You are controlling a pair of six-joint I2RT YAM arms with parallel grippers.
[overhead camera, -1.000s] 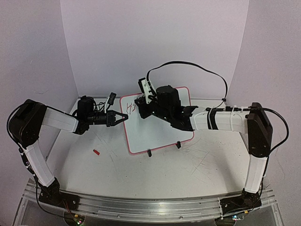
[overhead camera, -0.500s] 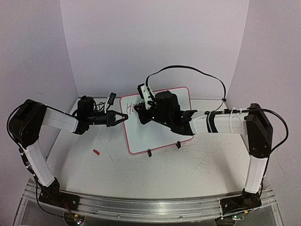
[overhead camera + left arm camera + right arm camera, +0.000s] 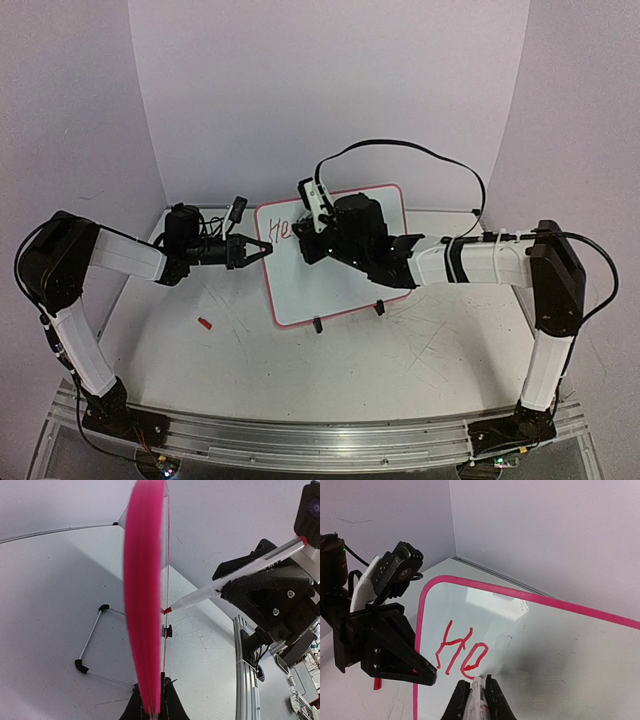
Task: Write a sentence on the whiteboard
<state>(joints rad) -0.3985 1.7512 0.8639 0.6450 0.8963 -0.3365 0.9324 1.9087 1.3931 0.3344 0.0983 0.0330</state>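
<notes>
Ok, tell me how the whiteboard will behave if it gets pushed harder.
Probably stiff: the whiteboard shows a straight rim in the left wrist view with the pen tip against it. Likely light and tippy: it is thin, standing on small clip feet, with the left end effector shut on its edge. Its glossy face may be slippery.

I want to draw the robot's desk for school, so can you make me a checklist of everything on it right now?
Surface: white table, many dark scuff marks.
Job's things: whiteboard standing on two black clip feet; red "He" written near its top left corner.
Clutter: one small red piece on the table, left of the board.
Grippers: left gripper shut on the whiteboard's left rim; right gripper shut on a marker, red tip at the board face.
Cables: black cable loops above the right arm.
Surroundings: plain pale walls; a white tube frame with black corners behind the board.
</notes>
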